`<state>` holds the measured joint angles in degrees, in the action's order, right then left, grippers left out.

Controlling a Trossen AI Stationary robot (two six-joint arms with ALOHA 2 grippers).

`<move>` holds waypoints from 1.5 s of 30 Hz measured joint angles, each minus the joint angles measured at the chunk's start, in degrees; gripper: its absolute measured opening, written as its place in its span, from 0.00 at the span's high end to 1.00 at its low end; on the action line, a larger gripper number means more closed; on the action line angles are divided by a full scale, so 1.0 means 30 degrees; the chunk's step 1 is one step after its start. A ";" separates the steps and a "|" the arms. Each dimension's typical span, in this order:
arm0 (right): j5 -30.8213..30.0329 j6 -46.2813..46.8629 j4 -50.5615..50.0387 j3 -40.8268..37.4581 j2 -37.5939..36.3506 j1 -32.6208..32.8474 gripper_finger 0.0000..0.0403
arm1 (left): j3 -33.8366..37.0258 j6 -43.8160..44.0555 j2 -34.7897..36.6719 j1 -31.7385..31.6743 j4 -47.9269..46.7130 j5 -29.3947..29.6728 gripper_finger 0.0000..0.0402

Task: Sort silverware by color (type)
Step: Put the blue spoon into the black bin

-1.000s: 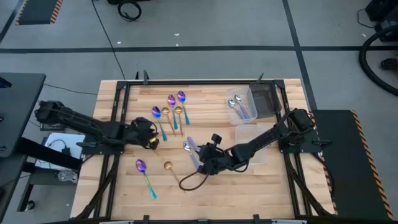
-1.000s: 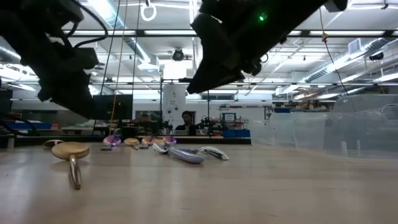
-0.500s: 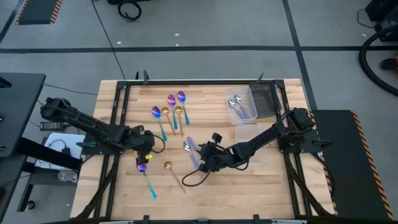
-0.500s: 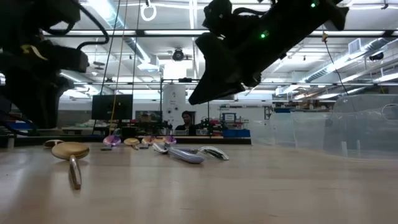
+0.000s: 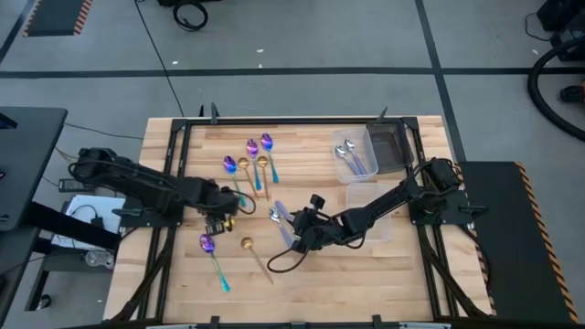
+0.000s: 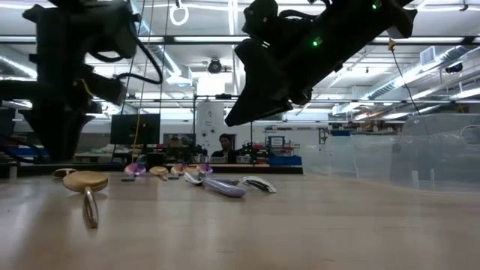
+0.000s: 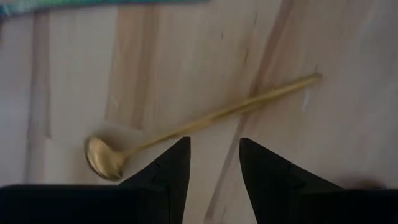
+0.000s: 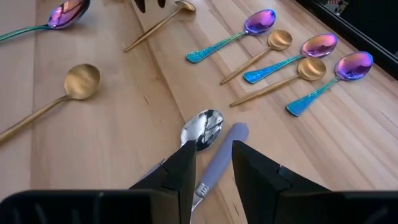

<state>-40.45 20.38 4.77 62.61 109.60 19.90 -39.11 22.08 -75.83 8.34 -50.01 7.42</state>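
Seen from above, two dark robot arms work over a pale wooden counter (image 5: 183, 292) strewn with slim metal spoons. The left end effector (image 5: 222, 217) hovers near the counter's middle, its two fingers parted with nothing between them; its wrist camera looks down on a lone gold spoon with a thin straight handle (image 7: 193, 130) lying flat on the wood just beyond the fingertips. The right end effector (image 5: 299, 236) hangs close by, fingers likewise spread and empty, poised over a shiny silver spoon with a lavender handle (image 8: 208, 146). Toward the far edge lies a loose group of iridescent purple spoons with teal handles (image 5: 252, 151) mingled with gold ones (image 5: 260, 170). Nearer the front, another iridescent purple spoon (image 5: 212, 257) and a second gold spoon with a round bowl (image 5: 253, 252) lie apart, side by side. Two more silver spoons (image 5: 348, 155) rest inside a clear plastic container (image 5: 388, 146) on the right side. A person (image 6: 224, 144) shows in the room behind.
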 joint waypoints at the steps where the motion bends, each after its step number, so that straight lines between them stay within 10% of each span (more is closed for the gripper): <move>1: 0.0000 -0.0003 -0.0025 0.0000 0.0000 -0.0007 0.72 | -0.0237 -0.0075 -0.0277 -0.0103 -0.0014 0.0123 0.64; 17: -0.1391 0.1253 -0.0908 -0.0498 0.0000 0.0233 0.72 | -0.0368 0.5168 -0.0605 -0.5111 0.5798 0.5082 0.63; 33: -0.1053 -0.2681 0.0402 -0.1800 -0.0044 -0.0368 0.72 | 0.1331 1.1570 -0.0598 -0.2954 0.8170 0.9101 0.37; 45: -0.0849 -0.2403 0.0037 -0.2969 -0.0052 -0.0554 0.72 | 0.1331 1.5309 -0.0952 -0.3152 0.8522 1.0428 0.46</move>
<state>-42.99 13.17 4.88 53.70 109.45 18.24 -35.11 68.00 -78.69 -1.12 -24.45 38.70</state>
